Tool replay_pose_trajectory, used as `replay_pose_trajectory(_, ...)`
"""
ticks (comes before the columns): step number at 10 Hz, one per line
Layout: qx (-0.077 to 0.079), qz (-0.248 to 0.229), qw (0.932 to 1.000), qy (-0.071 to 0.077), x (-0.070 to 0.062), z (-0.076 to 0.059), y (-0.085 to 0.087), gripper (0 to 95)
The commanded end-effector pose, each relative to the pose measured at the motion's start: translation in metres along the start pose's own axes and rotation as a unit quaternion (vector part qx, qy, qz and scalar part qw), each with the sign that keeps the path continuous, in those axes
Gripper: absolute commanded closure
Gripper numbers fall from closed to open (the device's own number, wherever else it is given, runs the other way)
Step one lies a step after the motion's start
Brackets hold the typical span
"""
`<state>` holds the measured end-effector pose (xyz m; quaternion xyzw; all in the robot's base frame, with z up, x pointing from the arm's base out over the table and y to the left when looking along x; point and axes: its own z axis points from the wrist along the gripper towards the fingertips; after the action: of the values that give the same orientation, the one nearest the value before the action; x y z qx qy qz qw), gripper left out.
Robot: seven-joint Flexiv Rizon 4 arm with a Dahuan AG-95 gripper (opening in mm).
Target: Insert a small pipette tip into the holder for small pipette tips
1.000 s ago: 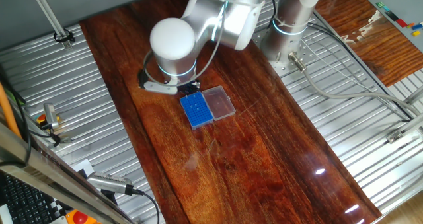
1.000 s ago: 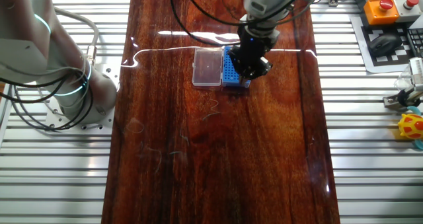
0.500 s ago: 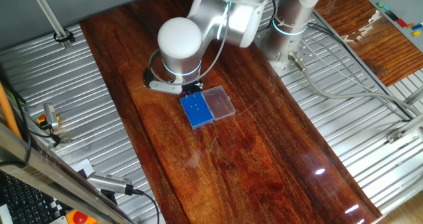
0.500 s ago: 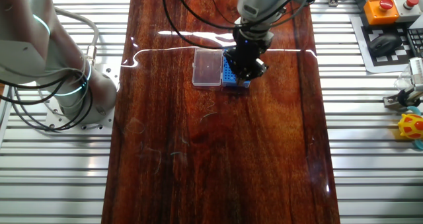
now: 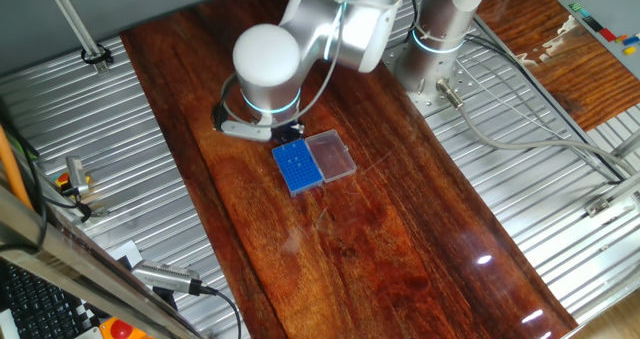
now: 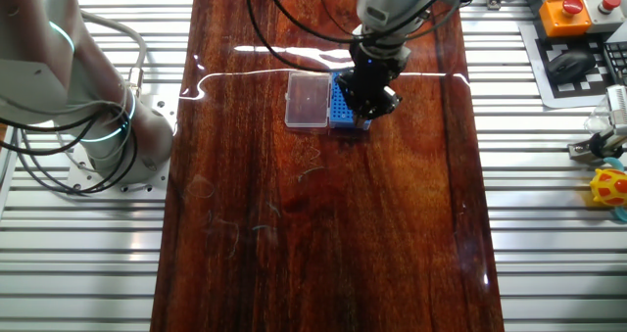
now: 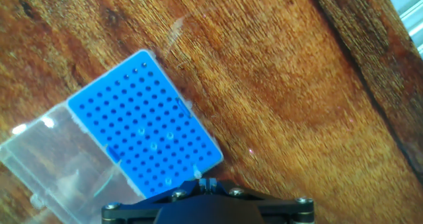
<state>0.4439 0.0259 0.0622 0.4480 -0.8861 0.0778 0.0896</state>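
Observation:
The bright-blue holder for small pipette tips (image 7: 145, 128) lies on the wooden table with its clear lid (image 7: 56, 161) open flat beside it. A few of its holes hold tips. It also shows in one fixed view (image 5: 298, 166) and in the other fixed view (image 6: 339, 103). My gripper (image 7: 208, 183) hangs just over the holder's near corner, with its jaws closed together. A small whitish pipette tip (image 7: 197, 174) pokes out between them, right at the holder's edge. In the fixed views the arm hides most of the gripper (image 5: 288, 134) (image 6: 370, 103).
The dark wooden table (image 5: 400, 229) is flanked by ribbed metal surfaces (image 5: 120, 179). The robot base (image 5: 435, 39) stands behind the holder. In one fixed view the same base (image 6: 98, 126) stands left of the table. Faint scratches mark the wood (image 6: 313, 166).
The arm shifted slightly back and forth over the holder's edge. The holder and its lid have not moved.

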Motion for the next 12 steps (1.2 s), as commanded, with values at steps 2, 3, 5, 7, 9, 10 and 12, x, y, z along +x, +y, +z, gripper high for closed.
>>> replay_pose_trajectory(2,0.002,0.0,1.0,0.002,0.001,0.001,-0.001,95.0)
replay_pose_trajectory(3,0.001,-0.006,1.0,0.0,0.006,0.0,-0.003,95.0)
replay_pose_trajectory(5,-0.002,-0.017,0.9999,-0.002,0.013,-0.003,-0.01,95.0)
replay_pose_trajectory(7,-0.014,0.012,0.9995,-0.025,0.013,-0.003,-0.01,95.0)
replay_pose_trajectory(9,-0.021,0.048,0.9979,-0.039,0.013,-0.003,-0.01,95.0)
replay_pose_trajectory(10,-0.032,0.094,0.9927,-0.069,0.013,-0.003,-0.01,95.0)
replay_pose_trajectory(12,-0.032,0.143,0.9865,-0.072,0.013,-0.003,-0.01,95.0)
